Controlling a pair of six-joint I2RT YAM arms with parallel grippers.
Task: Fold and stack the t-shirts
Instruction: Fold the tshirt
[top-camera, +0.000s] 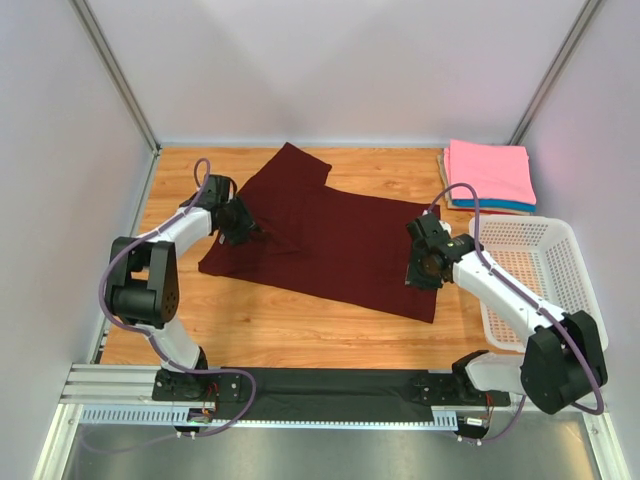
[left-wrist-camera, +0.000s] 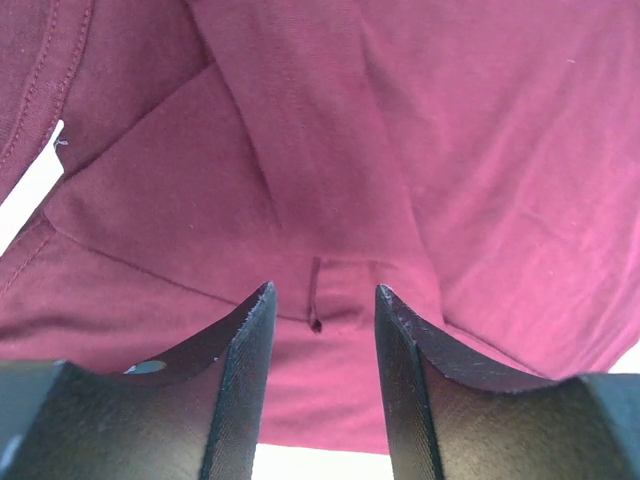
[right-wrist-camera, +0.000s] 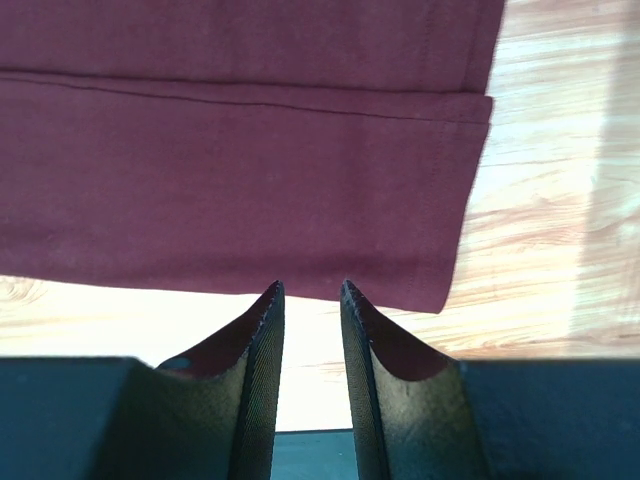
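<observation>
The wooden table (top-camera: 300, 335) is filling the top view, and the dark maroon t-shirt (top-camera: 330, 235) is lying across its middle, mostly flat. One part is reaching out toward 11 o'clock and the hem corner is pointing to 5 o'clock.

The white perforated basket (top-camera: 535, 275) is sitting at the table's 3 o'clock edge, just clear of the maroon cloth. At 1 o'clock the folded stack is resting near the back corner. The pink tee (top-camera: 490, 170) is on top, a blue one (top-camera: 500, 205) is peeking out beneath it, and a tan edge (top-camera: 445, 185) is showing at the bottom.

The left gripper (top-camera: 243, 228) is working at the maroon shirt's 9 o'clock side. From its wrist, the left gripper (left-wrist-camera: 322, 292) is holding its jaws well apart over creased fabric, gripping nothing, with a small pucker showing between them.

The right gripper (top-camera: 420, 275) is hovering at the shirt's 4 o'clock corner. Its wrist view shows the right gripper (right-wrist-camera: 310, 288) with only a narrow gap between the jaws. Bare table is showing through that gap, and the tips are sitting right at the stitched hem edge without clamping it.
</observation>
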